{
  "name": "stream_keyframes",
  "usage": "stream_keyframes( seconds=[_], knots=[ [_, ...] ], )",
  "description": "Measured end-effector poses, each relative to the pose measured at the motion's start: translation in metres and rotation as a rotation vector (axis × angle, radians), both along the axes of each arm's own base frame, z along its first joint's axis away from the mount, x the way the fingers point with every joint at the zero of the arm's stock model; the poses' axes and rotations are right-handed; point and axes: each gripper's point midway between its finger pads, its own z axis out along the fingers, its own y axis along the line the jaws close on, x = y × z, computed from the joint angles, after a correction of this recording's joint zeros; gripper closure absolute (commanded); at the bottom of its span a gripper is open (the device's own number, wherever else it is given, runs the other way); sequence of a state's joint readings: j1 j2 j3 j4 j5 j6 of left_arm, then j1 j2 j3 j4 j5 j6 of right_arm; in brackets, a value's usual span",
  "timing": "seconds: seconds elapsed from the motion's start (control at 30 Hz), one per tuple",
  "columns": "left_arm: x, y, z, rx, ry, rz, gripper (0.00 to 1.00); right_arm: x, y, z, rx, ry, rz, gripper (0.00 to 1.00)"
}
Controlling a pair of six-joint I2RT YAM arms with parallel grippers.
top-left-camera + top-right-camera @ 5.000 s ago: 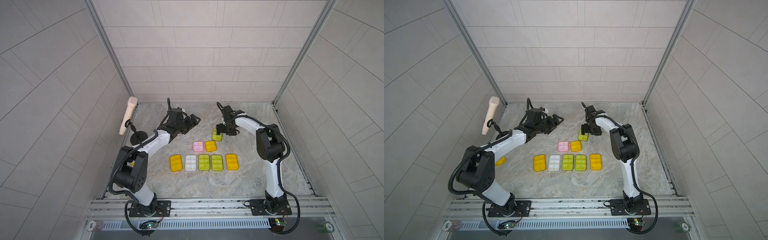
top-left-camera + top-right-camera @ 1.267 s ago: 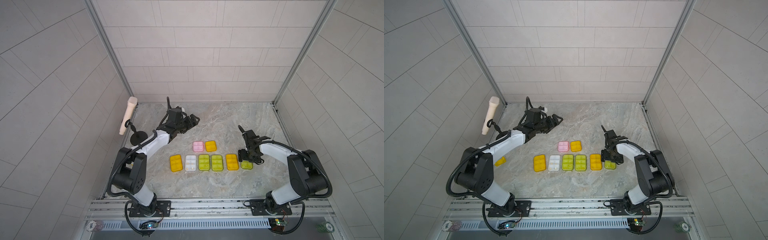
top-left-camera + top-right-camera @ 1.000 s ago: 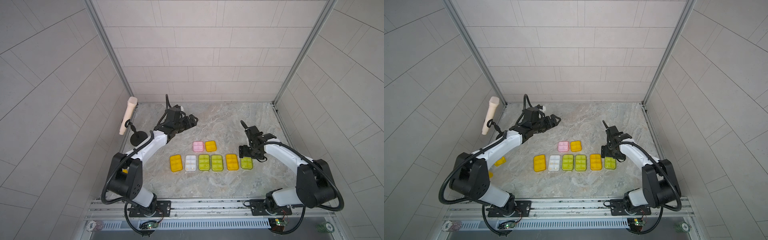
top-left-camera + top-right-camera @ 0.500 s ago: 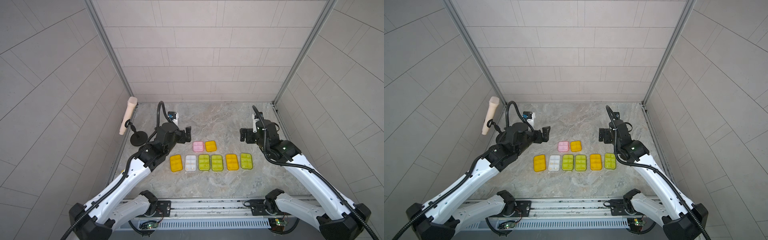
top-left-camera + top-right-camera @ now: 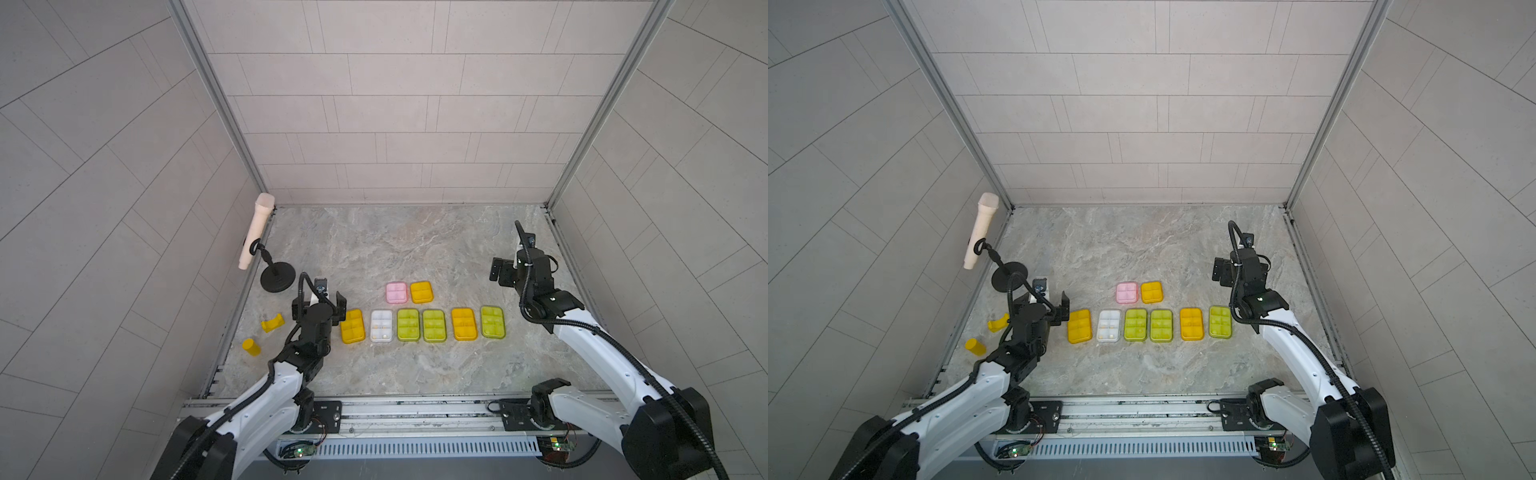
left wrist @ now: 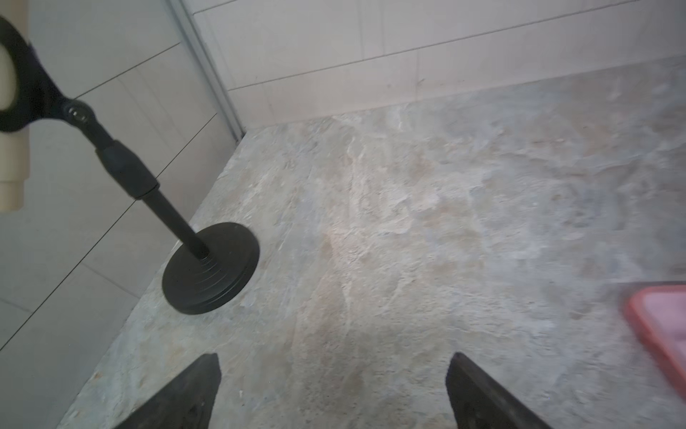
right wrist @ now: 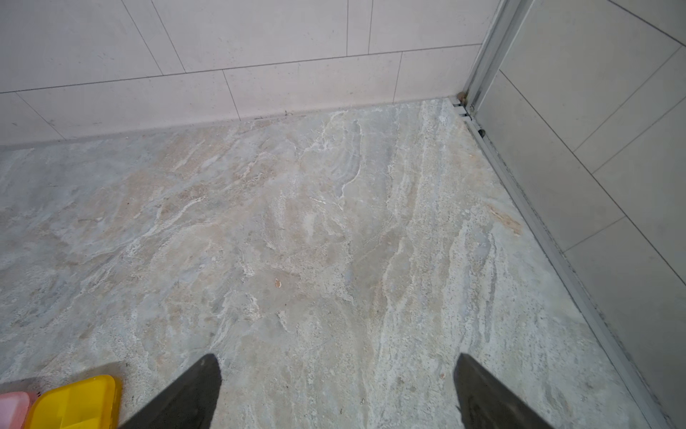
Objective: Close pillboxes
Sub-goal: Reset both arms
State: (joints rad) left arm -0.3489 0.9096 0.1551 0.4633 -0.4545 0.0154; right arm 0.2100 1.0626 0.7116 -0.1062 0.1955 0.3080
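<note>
Several pillboxes lie on the stone table with their lids down. A front row runs from an orange one [image 5: 352, 331] past a clear one [image 5: 381, 326] to a yellow-green one [image 5: 493, 321]. Behind it sit a pink one [image 5: 396, 292] and an orange one [image 5: 421, 291]. My left gripper [image 5: 318, 308] hangs open just left of the row. It is empty in the left wrist view [image 6: 334, 358], where the pink pillbox [image 6: 660, 334] shows at the edge. My right gripper [image 5: 513, 272] is open and empty [image 7: 336, 358], behind and right of the row.
A beige microphone [image 5: 257, 232] on a black round-based stand [image 5: 276, 279] is at the left wall. A yellow cylinder [image 5: 251, 347] and a yellow clip [image 5: 273, 323] lie just inside the table's left edge. Tiled walls close three sides, and a metal rail [image 5: 415, 409] runs along the front.
Both arms have pulled back from the far table and risen. The right gripper has left the yellow-green pillbox at the row's right end. The left gripper has opened wider.
</note>
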Motion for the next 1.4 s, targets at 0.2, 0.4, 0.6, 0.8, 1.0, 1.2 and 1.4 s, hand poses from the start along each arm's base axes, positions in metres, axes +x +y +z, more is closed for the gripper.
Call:
stream_keyframes(
  seconds=[0.2, 0.4, 0.6, 0.8, 1.0, 1.2, 1.4],
  knots=[
    [0.028, 0.011, -0.018, -0.035, 0.013, 0.006, 0.0, 0.007, 0.002, 0.005, 0.004, -0.057, 0.029, 0.0],
    [0.061, 0.008, -0.032, -0.046, 0.031, -0.044, 0.0, 0.011, 0.0, 0.012, -0.009, -0.091, 0.032, 0.01],
    [0.078, 0.016, -0.051, -0.072, 0.054, -0.043, 0.0, 0.011, -0.011, 0.006, -0.038, -0.098, 0.016, 0.0],
    [0.103, 0.021, -0.027, -0.138, -0.004, -0.067, 0.0, 0.011, -0.013, -0.006, -0.075, -0.097, 0.024, 0.01],
    [0.103, 0.021, -0.031, -0.167, 0.009, -0.078, 0.0, 0.007, -0.025, -0.023, -0.146, -0.085, -0.002, 0.01],
    [0.103, 0.019, -0.03, -0.173, 0.008, -0.093, 0.0, -0.003, -0.038, -0.046, -0.19, -0.059, -0.039, 0.0],
    [0.103, 0.018, -0.03, -0.174, 0.008, -0.096, 0.0, -0.009, -0.04, -0.066, -0.224, -0.04, -0.024, 0.0]
  ],
)
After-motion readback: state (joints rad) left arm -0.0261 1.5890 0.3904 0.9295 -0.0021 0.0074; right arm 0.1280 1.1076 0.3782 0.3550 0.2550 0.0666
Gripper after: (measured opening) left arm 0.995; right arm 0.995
